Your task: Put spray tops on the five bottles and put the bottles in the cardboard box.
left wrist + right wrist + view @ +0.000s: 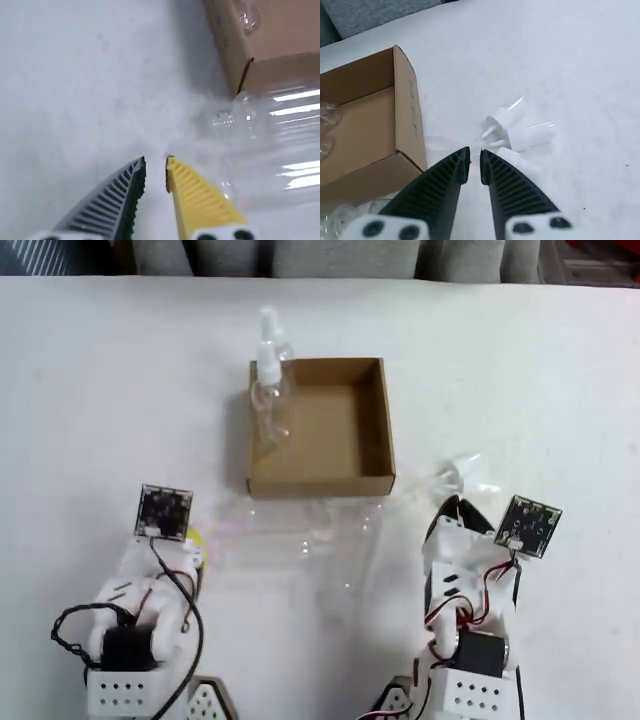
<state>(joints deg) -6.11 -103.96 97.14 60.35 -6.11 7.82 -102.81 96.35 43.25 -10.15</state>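
Note:
The cardboard box [372, 425] sits mid-table. A clear bottle with a white spray top [269, 390] stands at its left wall, and a second capped bottle [270, 332] stands behind it. Several uncapped clear bottles [300, 530] lie on the table in front of the box, and one of them [270, 145] lies close beside my left gripper [155, 167]. That gripper is shut and empty, low over the table. White spray tops [512, 130] lie right of the box, just beyond my right gripper [475, 157], which is also shut and empty.
The box's near left corner [247, 65] is just beyond the lying bottles. In the high view the left gripper [195, 540] and the right gripper [450, 510] flank the bottles at the table's near side. Bare white table [110, 390] stretches to the left and to the far right.

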